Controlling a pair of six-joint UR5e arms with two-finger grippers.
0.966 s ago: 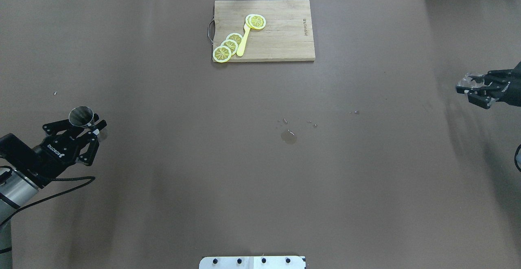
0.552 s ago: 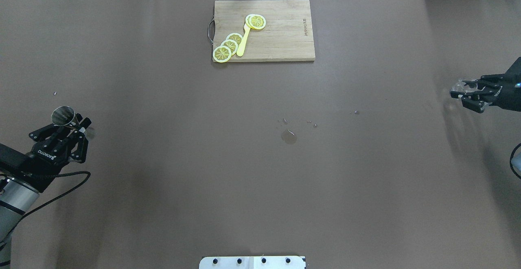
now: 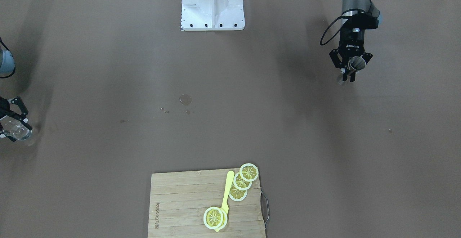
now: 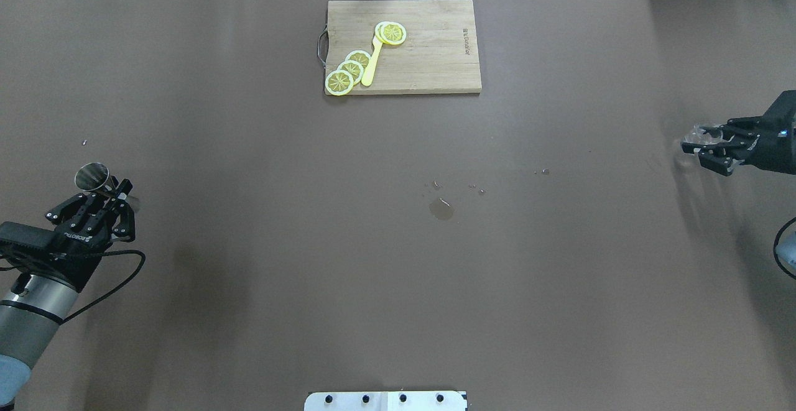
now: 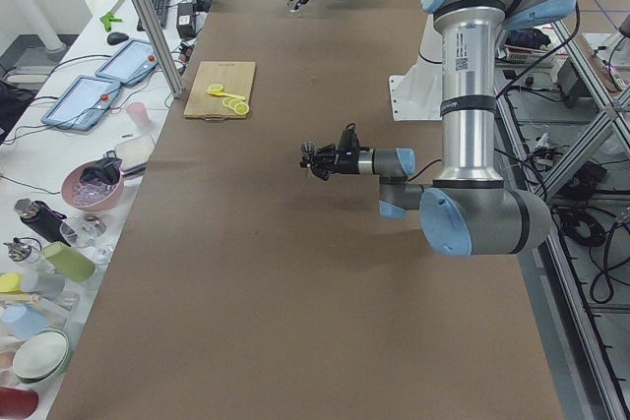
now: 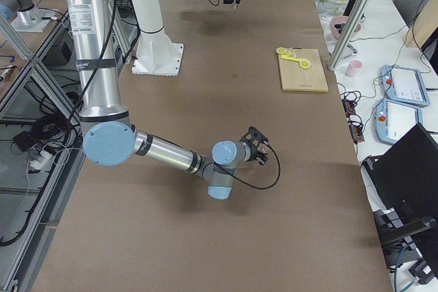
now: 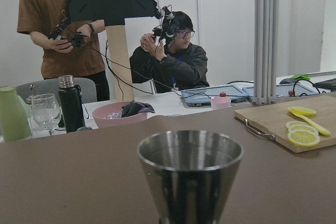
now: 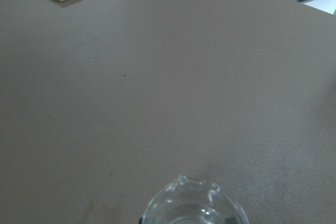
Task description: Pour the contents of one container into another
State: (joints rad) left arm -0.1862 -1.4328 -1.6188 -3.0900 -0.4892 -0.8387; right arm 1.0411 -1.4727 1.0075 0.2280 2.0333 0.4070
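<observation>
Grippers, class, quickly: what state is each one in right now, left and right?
Left gripper: closed, holding the jigger.
Right gripper: closed, holding the glass.

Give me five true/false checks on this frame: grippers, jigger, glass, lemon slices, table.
1. The left gripper holds the jigger. True.
2. The right gripper holds the glass. True.
3. The jigger is tipped over the glass. False: they are at opposite ends of the table.
4. The lemon slices lie on the bare table. False: they lie on the board.
5. A small puddle sits mid-table. True.
</observation>
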